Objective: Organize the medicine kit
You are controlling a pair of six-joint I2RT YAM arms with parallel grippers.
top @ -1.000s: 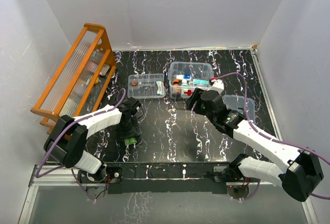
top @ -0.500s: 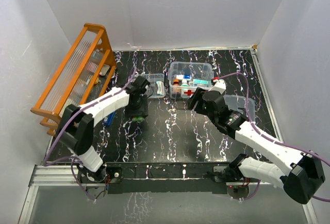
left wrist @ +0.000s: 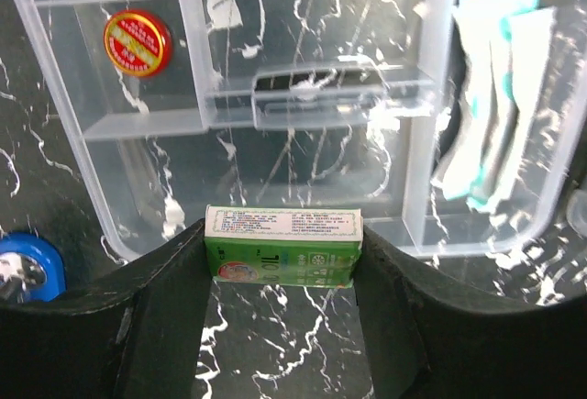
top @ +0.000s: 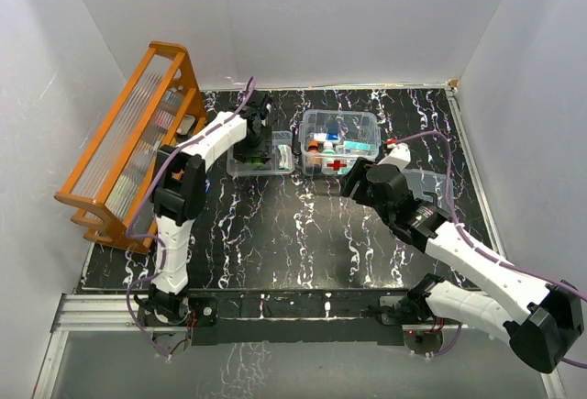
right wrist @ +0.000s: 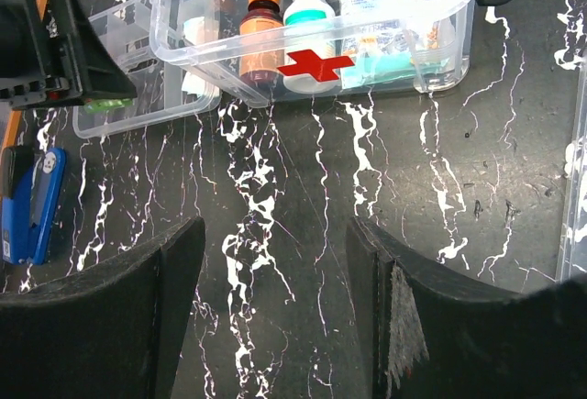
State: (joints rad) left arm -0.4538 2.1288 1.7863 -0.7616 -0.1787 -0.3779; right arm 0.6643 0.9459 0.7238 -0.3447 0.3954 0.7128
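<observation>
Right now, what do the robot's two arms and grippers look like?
The left arm and right arm have white shells with black joints, and a purple cable loops along each. The left gripper and right gripper have broad matte-black wedge-shaped fingers.

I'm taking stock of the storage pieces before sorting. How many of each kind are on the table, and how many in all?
medicine kit box, clear with a red cross: 1
clear lid, lying apart from the box: 1
clear divided tray: 1
orange wooden rack: 1
Total: 4
</observation>
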